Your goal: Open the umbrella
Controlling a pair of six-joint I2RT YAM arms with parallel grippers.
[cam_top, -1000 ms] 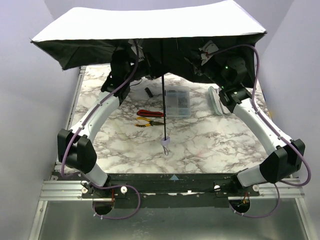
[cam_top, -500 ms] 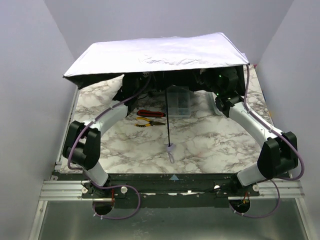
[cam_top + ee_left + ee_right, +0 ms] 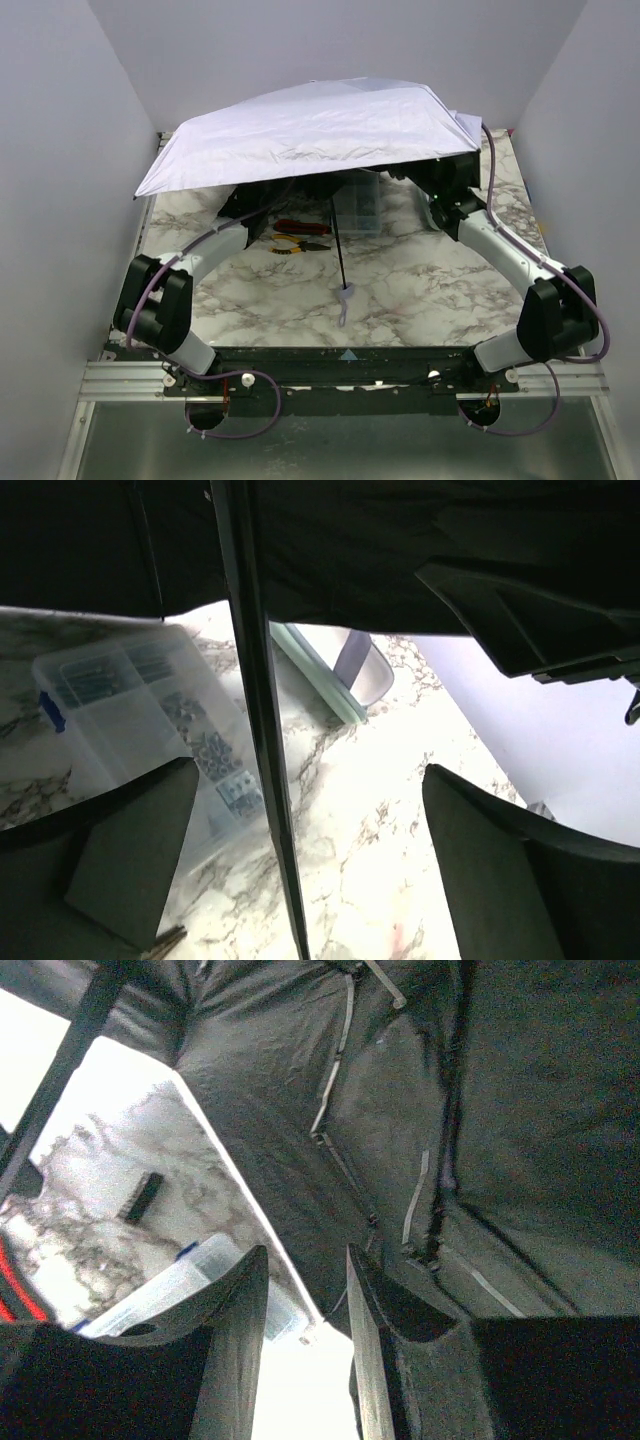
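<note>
Marble table (image 3: pixel 400 290): pliers (image 3: pixel 300 228), parts box (image 3: pixel 360 215).

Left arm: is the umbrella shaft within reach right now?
Likely yes. In the left wrist view the black shaft runs between the open fingers of the left end effector, with nothing in between. From above, the canopy hides that end effector.

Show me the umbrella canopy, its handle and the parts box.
canopy (image 3: pixel 310 130), top external view, pale upper side.
handle (image 3: pixel 347 292), top external view, lavender grip.
parts box (image 3: pixel 130 710), left wrist view, clear lid.
</note>
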